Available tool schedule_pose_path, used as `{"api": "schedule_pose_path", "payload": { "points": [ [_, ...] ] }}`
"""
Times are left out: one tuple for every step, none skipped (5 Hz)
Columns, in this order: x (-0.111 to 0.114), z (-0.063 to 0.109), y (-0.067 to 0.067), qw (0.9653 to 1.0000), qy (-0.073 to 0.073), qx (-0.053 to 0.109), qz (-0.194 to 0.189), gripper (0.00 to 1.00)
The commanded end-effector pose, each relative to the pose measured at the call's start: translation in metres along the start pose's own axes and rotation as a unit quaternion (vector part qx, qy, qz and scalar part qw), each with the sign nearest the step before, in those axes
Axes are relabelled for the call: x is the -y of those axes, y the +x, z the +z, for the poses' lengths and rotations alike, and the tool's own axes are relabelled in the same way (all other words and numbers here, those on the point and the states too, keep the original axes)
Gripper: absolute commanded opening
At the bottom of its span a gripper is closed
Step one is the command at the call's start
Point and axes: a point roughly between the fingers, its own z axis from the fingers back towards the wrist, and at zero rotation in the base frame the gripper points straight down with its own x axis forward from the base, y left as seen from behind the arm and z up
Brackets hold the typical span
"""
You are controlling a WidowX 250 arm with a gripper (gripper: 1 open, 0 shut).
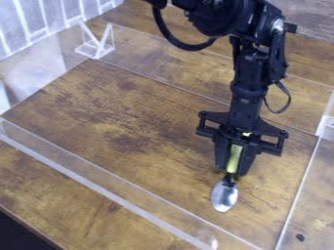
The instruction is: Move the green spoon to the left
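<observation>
One shallow clear tray [78, 146] sits on the wooden desk [53, 210]; within it lies only the green spoon [229, 176], near the tray's right edge toward the near right corner. My fingers [231, 156] point straight down and pinch the spoon's yellow-green handle, silver bowl toward the near rim. A clear stand [94, 41] occupies the far left corner. No legible writing or labels.

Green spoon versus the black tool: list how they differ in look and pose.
The green spoon is slim, with a yellow-green handle and shiny silver bowl; the tool is bulkier and matte black. The spoon slants down to the wooden table; the tool points straight down. Shared: they meet at the spoon's handle.
</observation>
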Motion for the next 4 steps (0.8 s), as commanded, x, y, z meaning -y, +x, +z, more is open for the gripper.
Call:
{"api": "schedule_pose_path", "payload": {
  "points": [
    [0.009,0.025,0.002,0.9991,-0.015,0.028,0.029,0.00],
    [0.016,0.026,0.002,0.9980,-0.016,0.025,0.056,0.00],
    [0.013,0.039,0.001,0.9986,-0.016,0.026,0.044,0.00],
    [0.010,0.051,-0.001,0.9990,-0.017,0.028,0.031,0.00]
  ]
}}
